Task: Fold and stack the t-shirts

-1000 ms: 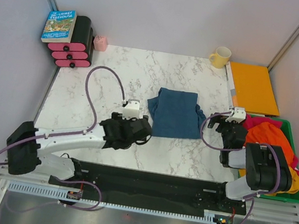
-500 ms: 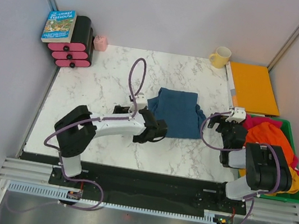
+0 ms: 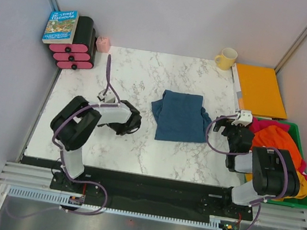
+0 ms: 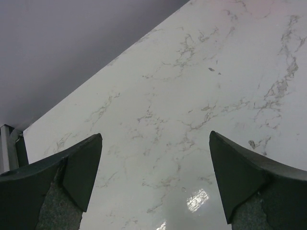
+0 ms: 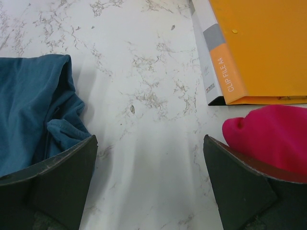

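A dusty teal-blue t-shirt (image 3: 179, 116) lies folded on the middle of the marble table (image 3: 118, 77); its edge shows at the left of the right wrist view (image 5: 29, 105). Orange (image 3: 275, 140), magenta (image 3: 263, 125) and yellow (image 3: 302, 188) t-shirts are heaped in a green bin (image 3: 301, 131) at the right. The magenta one (image 5: 271, 136) bulges beside my right finger. My left gripper (image 3: 131, 121) (image 4: 156, 139) stands open over bare marble, left of the teal shirt and apart from it. My right gripper (image 3: 226, 125) (image 5: 149, 143) is open and empty, between the teal shirt and the bin.
An orange clip file folder (image 3: 259, 90) (image 5: 259, 43) lies at the back right, with a yellow mug (image 3: 226, 58) beside it. At the back left stand a black-and-pink stack (image 3: 76, 50) with a book (image 3: 60, 25) on it and a small pink object (image 3: 103, 43). Grey walls enclose the table.
My left arm has folded back and its gripper has swung left, away from the teal shirt's edge. The right arm and the shirts have not moved.
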`<state>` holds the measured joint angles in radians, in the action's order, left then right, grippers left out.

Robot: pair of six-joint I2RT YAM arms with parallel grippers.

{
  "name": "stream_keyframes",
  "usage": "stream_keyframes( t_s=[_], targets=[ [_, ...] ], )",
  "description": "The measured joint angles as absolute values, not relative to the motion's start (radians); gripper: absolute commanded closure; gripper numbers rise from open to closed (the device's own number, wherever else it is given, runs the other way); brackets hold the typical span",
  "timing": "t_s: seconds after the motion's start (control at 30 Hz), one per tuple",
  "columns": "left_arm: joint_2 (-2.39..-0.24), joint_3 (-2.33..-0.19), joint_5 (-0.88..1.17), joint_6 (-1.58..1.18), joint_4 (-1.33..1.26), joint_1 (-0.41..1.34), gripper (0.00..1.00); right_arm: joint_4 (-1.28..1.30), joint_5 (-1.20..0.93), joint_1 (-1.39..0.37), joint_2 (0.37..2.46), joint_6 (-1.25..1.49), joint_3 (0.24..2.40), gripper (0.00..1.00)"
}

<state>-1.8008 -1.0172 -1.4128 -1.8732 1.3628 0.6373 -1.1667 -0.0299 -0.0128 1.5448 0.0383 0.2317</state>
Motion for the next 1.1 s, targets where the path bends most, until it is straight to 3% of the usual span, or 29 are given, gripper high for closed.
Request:
stream_keyframes(
  t_s=[0.27,0.53,0.63,0.87,1.1],
  targets=[
    [-1.805,-1.045,-1.413,-1.888,1.357,0.746,0.0,-1.167,-0.03,-0.013,1.545,0.038,0.232,0.02],
    [-1.465,-1.178,-1.323,-1.861,1.358,0.808,0.0,-1.167,-0.03,-0.013,1.545,0.038,0.232,0.02],
    [-1.356,-1.206,-1.208,-1.727,1.317,0.835,0.0,-1.167,-0.03,-0.013,1.545,0.038,0.232,0.02],
    [-1.099,-0.978,-0.855,-1.269,0.743,0.833,0.0,-1.167,-0.03,-0.013,1.545,0.038,0.232,0.02],
    [-1.22,-0.923,-0.71,-0.675,0.332,0.748,0.0,-1.167,-0.03,-0.013,1.545,0.038,0.232,0.02]
  ],
)
